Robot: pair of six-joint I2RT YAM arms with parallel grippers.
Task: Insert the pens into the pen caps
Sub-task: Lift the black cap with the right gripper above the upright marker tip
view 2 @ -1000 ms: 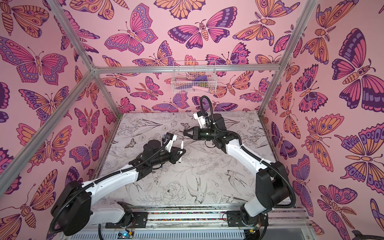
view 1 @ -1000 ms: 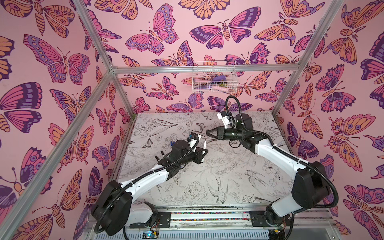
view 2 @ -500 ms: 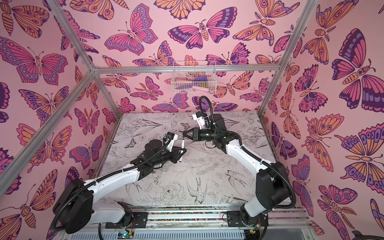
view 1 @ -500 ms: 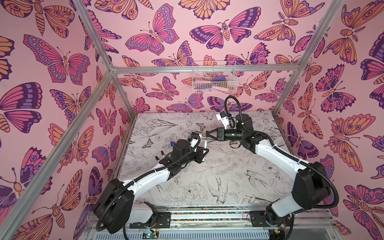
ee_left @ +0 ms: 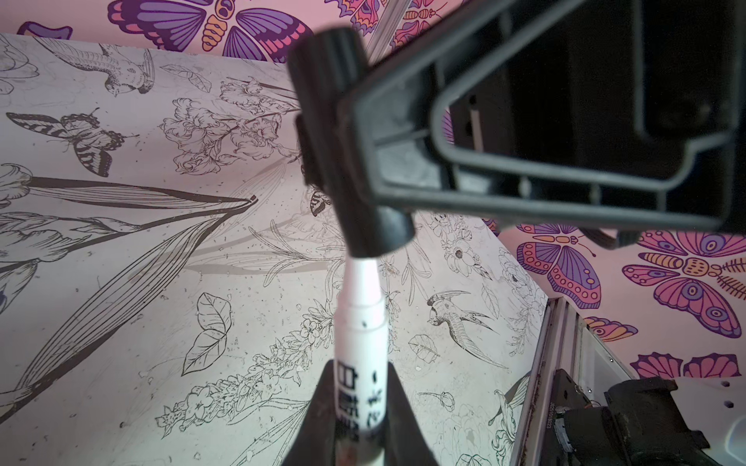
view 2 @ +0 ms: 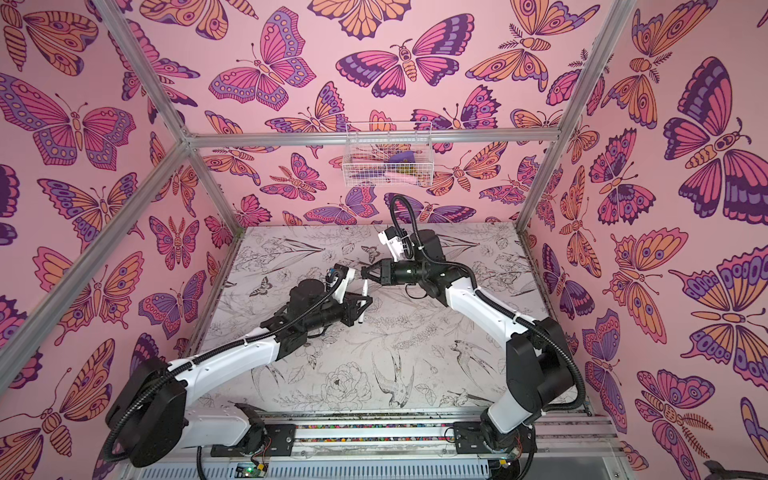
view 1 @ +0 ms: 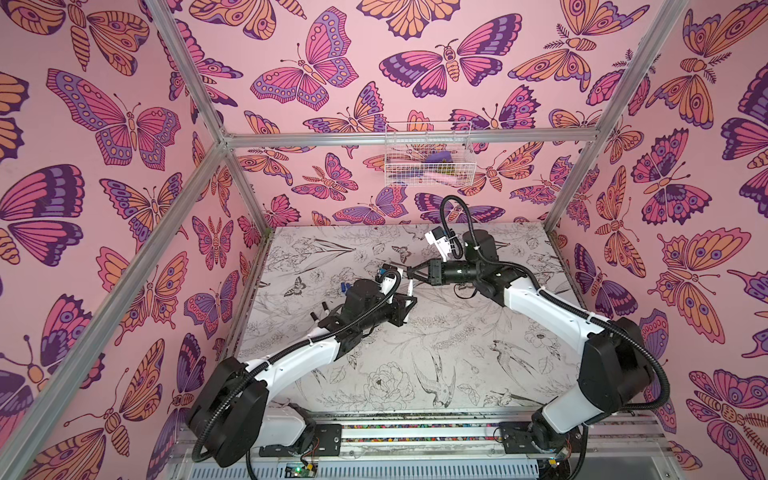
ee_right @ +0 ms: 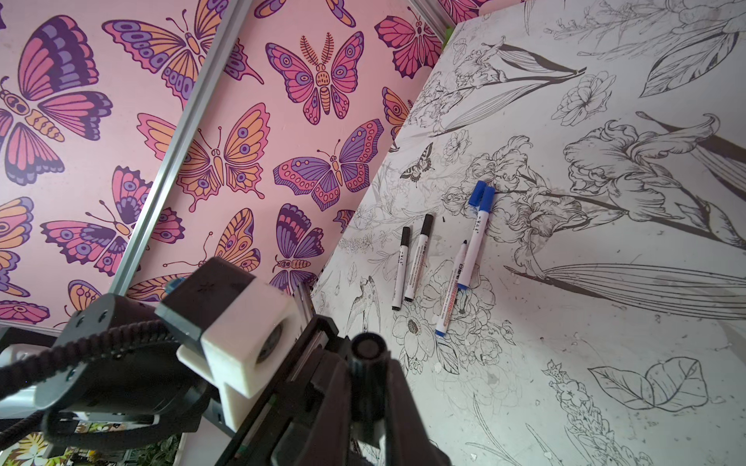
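My left gripper (ee_left: 359, 371) is shut on a white pen (ee_left: 361, 322) with dark print, holding it up off the table. My right gripper (ee_right: 369, 363) is shut on a black pen cap (ee_right: 367, 353). In the left wrist view the cap (ee_left: 355, 169) sits over the pen's narrow tip. In both top views the two grippers (view 1: 409, 301) (view 1: 410, 272) meet mid-table at the pen (view 2: 364, 291). On the table lie two black-capped pens (ee_right: 420, 258), a blue-capped pen (ee_right: 476, 238), an uncapped pen (ee_right: 452, 288) and a loose blue cap (ee_right: 476, 193).
A white wire basket (view 1: 428, 156) with coloured items hangs on the back wall. Aluminium frame posts (view 1: 577, 166) stand at the table's corners. The other pens and blue caps (view 1: 343, 286) lie at the left, partly behind my left arm (view 1: 291, 361).
The two grippers have drawn slightly closer, bringing the cap and the pen's tip together. Both grips are unchanged.
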